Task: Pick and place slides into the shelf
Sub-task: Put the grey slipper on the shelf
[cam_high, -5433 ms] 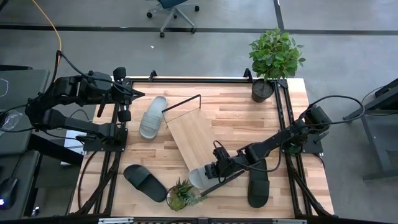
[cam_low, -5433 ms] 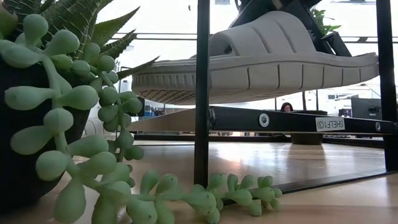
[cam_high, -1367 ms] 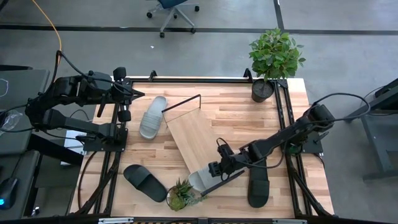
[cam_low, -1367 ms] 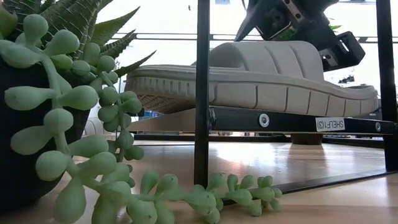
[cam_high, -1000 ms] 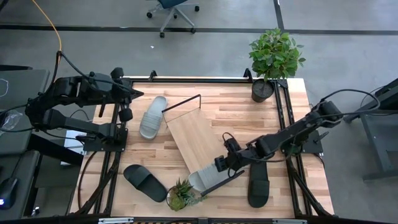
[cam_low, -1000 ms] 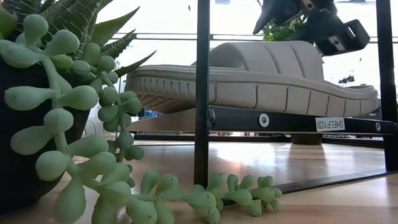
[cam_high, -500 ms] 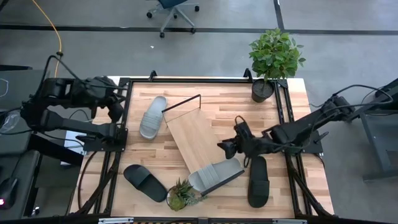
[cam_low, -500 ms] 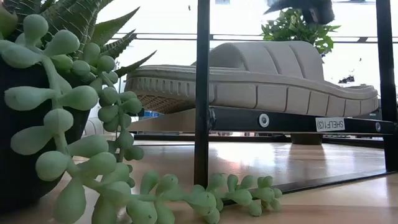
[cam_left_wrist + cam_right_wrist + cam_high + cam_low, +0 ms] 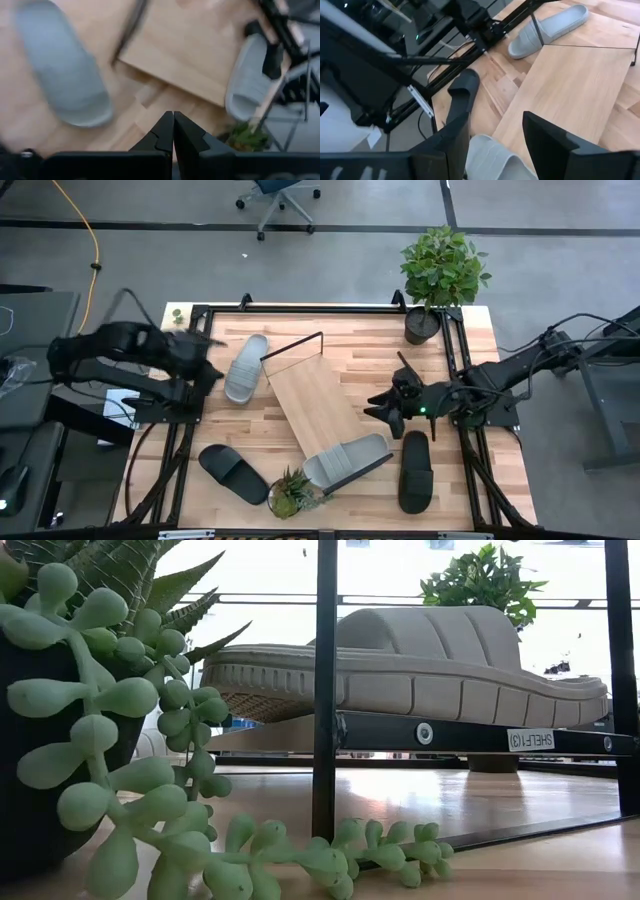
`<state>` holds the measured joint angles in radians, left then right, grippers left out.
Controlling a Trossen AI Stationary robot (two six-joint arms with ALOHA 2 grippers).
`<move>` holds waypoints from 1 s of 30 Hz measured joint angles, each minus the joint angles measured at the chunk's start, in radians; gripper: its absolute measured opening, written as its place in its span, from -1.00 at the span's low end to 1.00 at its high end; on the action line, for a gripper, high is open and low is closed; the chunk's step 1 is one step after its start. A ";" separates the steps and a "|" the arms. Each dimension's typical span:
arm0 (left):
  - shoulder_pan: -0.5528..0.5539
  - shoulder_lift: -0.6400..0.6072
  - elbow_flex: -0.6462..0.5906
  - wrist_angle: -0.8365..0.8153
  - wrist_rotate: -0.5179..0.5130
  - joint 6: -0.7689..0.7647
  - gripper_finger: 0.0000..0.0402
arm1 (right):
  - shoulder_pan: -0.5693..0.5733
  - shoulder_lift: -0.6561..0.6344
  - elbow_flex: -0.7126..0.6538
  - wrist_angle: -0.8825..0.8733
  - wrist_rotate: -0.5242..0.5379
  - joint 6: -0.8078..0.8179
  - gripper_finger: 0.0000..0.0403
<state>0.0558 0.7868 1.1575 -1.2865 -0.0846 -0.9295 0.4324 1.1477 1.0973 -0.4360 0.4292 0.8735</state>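
The shelf point(image 9: 308, 398) lies slanted across the table's middle. One light grey slide point(image 9: 346, 461) rests sole-down on the shelf's near end; in the low view this slide point(image 9: 420, 655) sits on the board point(image 9: 440, 732). A second grey slide point(image 9: 245, 368) lies on the table left of the shelf. Two black slides point(image 9: 232, 473) point(image 9: 415, 470) lie near the front. My right gripper point(image 9: 383, 412) hangs open right of the shelf, above the table. My left gripper point(image 9: 173, 131) is shut, hovering at the table's left edge near the grey slide point(image 9: 65, 80).
A tall potted plant point(image 9: 440, 270) stands at the far right corner. A small succulent pot point(image 9: 290, 492) sits at the near edge beside the shelf's end, filling the low view's left point(image 9: 90, 690). Black frame rails run along both table sides.
My right gripper has risen and drawn back toward the table's right and far side, away from the grey slide, which stays on the shelf's near end. My left arm has come down from its rest at the left edge toward the other grey slide, rolling its wrist.
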 joint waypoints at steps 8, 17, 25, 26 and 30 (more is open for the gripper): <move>-0.358 0.062 -0.081 0.030 -0.238 -0.393 -1.00 | 0.000 -0.031 0.000 -0.062 -0.059 -0.056 -0.14; -0.666 0.189 -0.082 -0.077 -0.732 -0.869 -1.00 | 0.000 -0.031 0.000 -0.062 -0.067 -0.089 -0.14; -0.683 0.313 -0.082 -0.152 -0.708 -0.960 -1.00 | 0.000 -0.031 0.000 -0.062 -0.094 -0.075 -0.14; -0.676 0.322 -0.082 -0.160 -0.715 -0.961 -1.00 | 0.000 -0.031 0.000 -0.062 -0.100 -0.070 -0.14; -0.648 0.343 -0.082 -0.166 -0.736 -0.960 -1.00 | 0.000 -0.031 0.000 -0.062 -0.109 -0.058 -0.14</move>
<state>-0.5925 1.1296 1.0760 -1.4521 -0.8208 -1.8897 0.4320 1.1164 1.0973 -0.4976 0.3203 0.8157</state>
